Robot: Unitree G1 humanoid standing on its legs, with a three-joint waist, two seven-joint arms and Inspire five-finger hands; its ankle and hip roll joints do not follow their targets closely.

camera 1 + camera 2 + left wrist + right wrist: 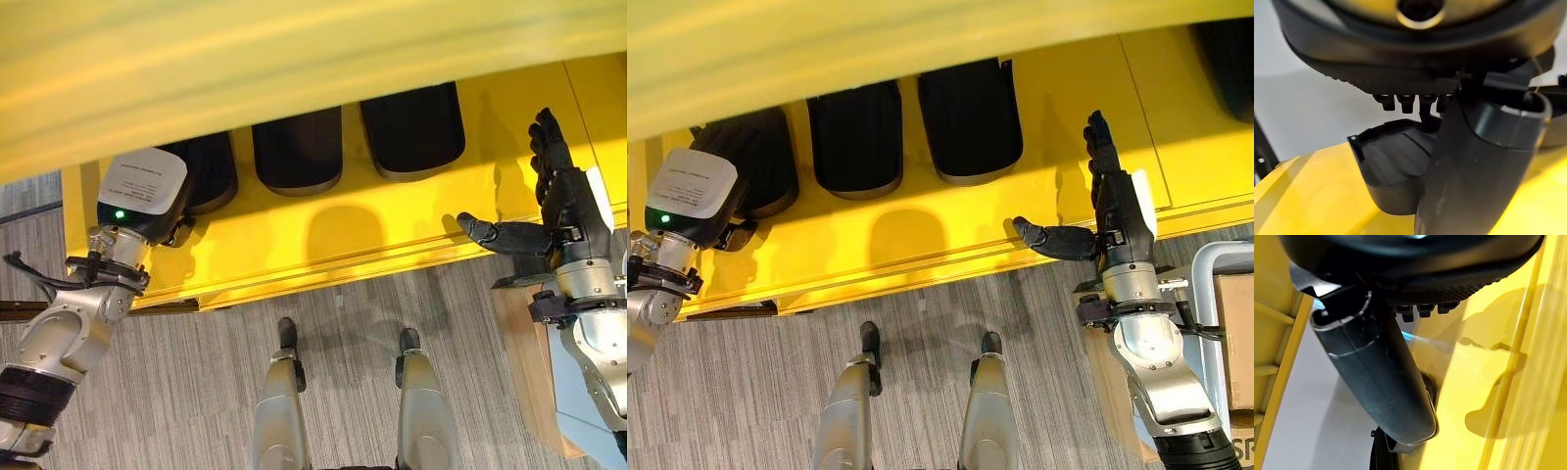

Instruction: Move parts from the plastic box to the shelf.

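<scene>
Resting on the yellow shelf (392,220), four black parts (297,149), right hand (1117,217) spread empty, left hand (147,196) grip unclear

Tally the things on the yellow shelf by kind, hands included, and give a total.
Black parts on the yellow shelf: 4 (left, middle, right, far right)
Robot hands: 2 (left hand, right hand)
Total: 6
</scene>
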